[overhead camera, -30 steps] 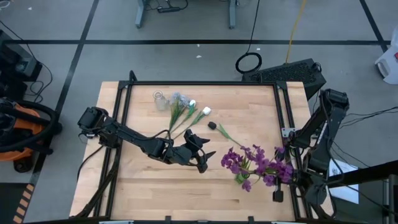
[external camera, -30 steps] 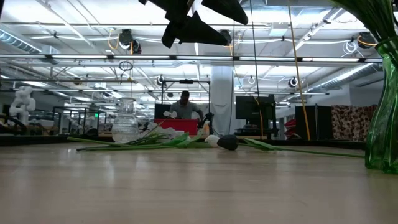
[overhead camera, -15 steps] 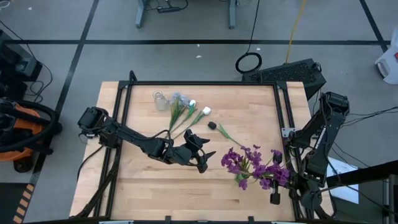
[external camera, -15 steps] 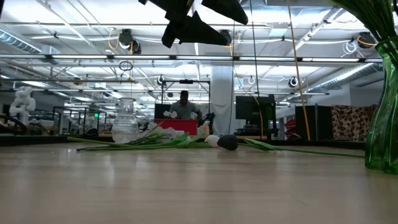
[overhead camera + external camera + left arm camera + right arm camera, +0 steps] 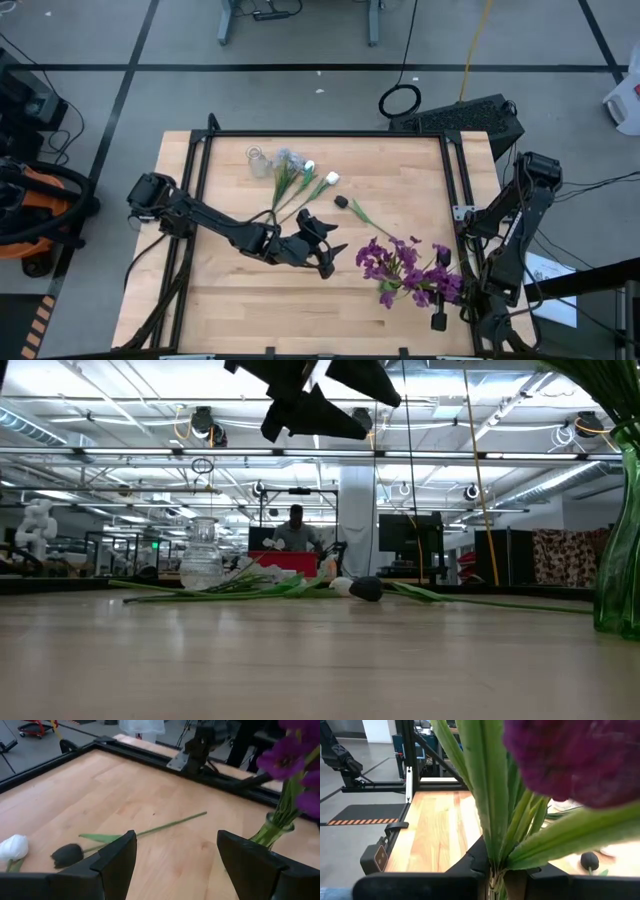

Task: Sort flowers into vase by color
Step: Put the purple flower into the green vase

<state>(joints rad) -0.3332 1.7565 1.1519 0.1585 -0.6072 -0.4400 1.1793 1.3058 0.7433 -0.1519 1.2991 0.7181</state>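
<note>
- Right gripper is sitting at the near right edge of the bench, jaws pressed together on the stems of the purple flowers in the green vase; grip looks to be just below the leaves, though the wrist view is too crowded to be sure.
- Left gripper is hovering mid-bench, jaws spread, holding nothing.
- Loose stems: dark tulip and white tulip are lying flat just ahead of the left jaws; more white and pale grey-blue ones beside the clear vase at the far side.
- Handling, judging by looks: stems light, thin, bendy, prob. slippery; heads soft. Best pinching mid-stalk, not the bloom.
- Glass vase: smooth, fragile, top-heavy w/ the bouquet.
</note>
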